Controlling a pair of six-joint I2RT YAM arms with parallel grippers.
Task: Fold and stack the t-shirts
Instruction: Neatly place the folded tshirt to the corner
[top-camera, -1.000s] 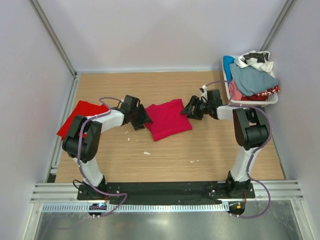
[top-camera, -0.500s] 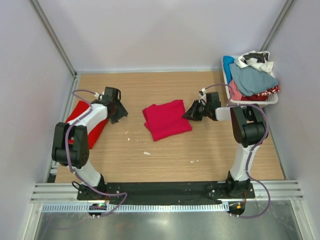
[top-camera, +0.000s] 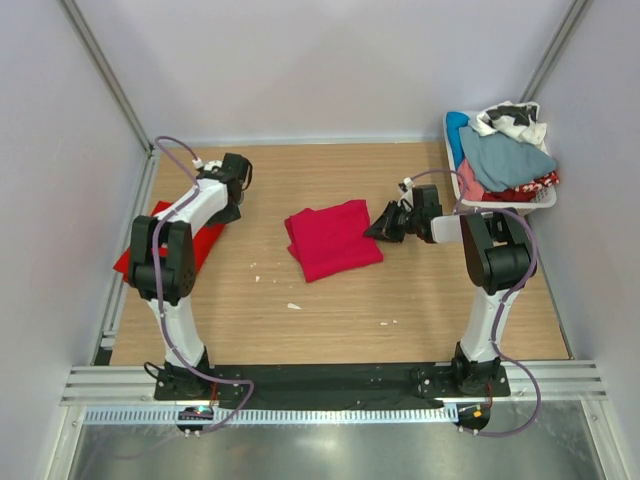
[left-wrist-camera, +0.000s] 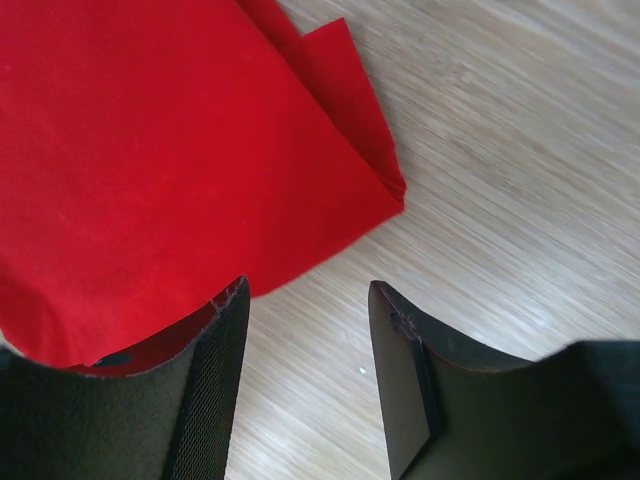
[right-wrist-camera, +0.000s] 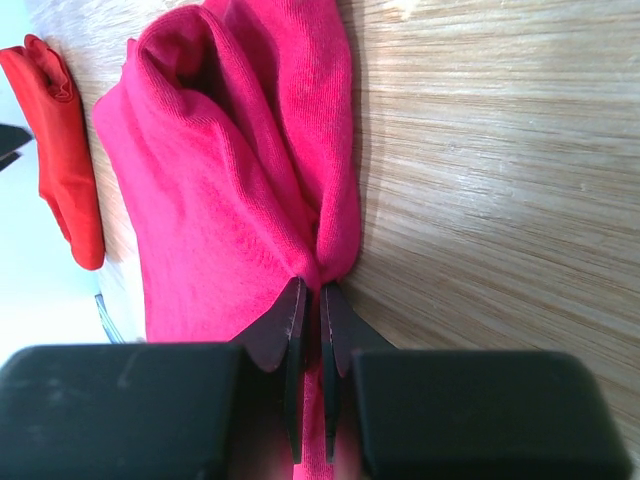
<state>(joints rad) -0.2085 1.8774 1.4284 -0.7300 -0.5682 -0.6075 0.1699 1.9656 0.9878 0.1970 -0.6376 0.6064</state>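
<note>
The crimson t-shirt (top-camera: 333, 240) was clamped at its edge by the right end effector (right-wrist-camera: 311, 290). The left end effector (left-wrist-camera: 309, 287) was held apart above the scarlet t-shirt (left-wrist-camera: 150, 170).

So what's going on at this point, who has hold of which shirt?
The right gripper is shut on the edge of the folded crimson t-shirt, which lies mid-table. The left gripper hangs open over a corner of the scarlet t-shirt at the table's left side and holds nothing. The two shirts lie apart, not yet stacked. A basket of other clothes sits at the far right.
</note>
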